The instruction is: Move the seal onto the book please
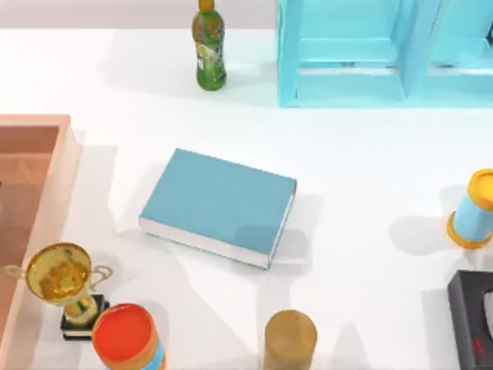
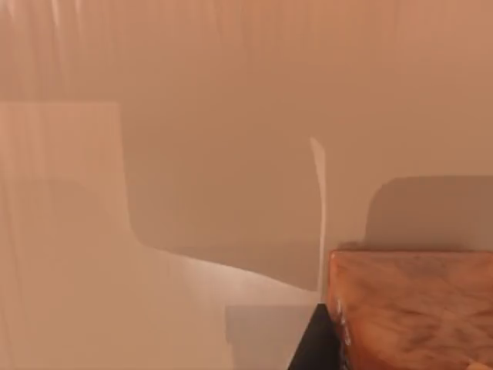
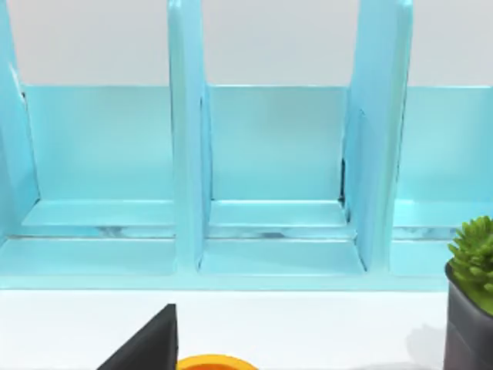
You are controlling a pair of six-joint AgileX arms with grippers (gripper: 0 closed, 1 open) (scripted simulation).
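The teal hardcover book [image 1: 218, 204] lies flat mid-table, white page edges showing. In the left wrist view a reddish-brown, grainy seal [image 2: 412, 308] sits cropped; claw state cannot be told.

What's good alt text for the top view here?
A light teal book lies flat mid-table, nothing on its cover. Around it stand a green bottle, a cyan shelf unit, a gold trophy, a tan cylinder and two orange-lidded cans.

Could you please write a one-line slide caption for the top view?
Thick light teal-blue hardcover book lying flat mid-table among a gold trophy and green bottle.
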